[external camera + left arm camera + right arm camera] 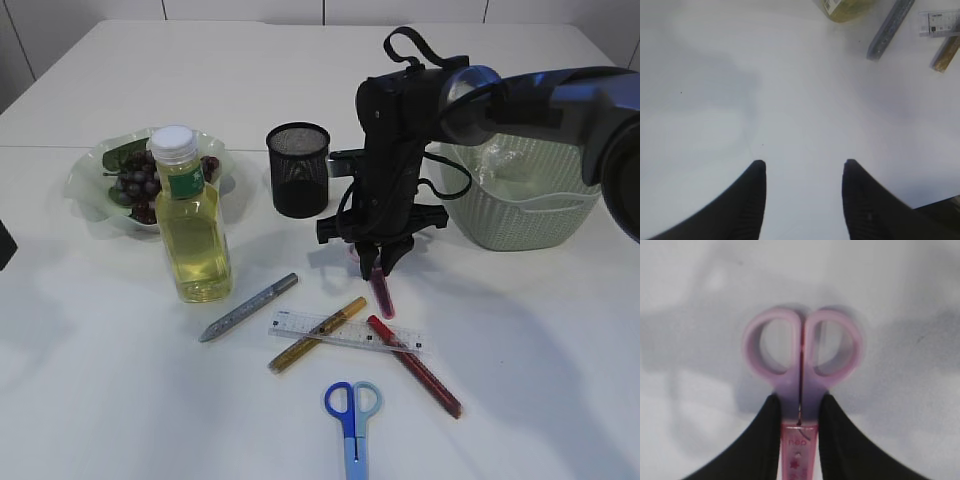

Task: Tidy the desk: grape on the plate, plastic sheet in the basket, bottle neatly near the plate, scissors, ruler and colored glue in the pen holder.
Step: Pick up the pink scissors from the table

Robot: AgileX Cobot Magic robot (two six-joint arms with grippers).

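Observation:
My right gripper [375, 262] [799, 402] points down at the table with its jaws pressed on both sides of the pink scissors [790, 385], just below the lilac handles; the pink sheath [383, 295] is still on the blades. Blue scissors [352, 410] lie at the front. The clear ruler [345, 332] rests across a gold glue stick [318, 334], with a silver glue stick [248, 307] and a red one [415, 366] beside it. The bottle [193, 225] stands in front of the plate [85, 185] holding grapes [140, 185]. My left gripper [802, 167] hangs open over bare table.
The black mesh pen holder [298, 168] stands upright just left of my right arm. The green basket [520, 200] sits at the right behind the arm, with clear plastic [510, 165] inside. In the left wrist view the silver glue [890, 27] and ruler [940, 22] show at the top right.

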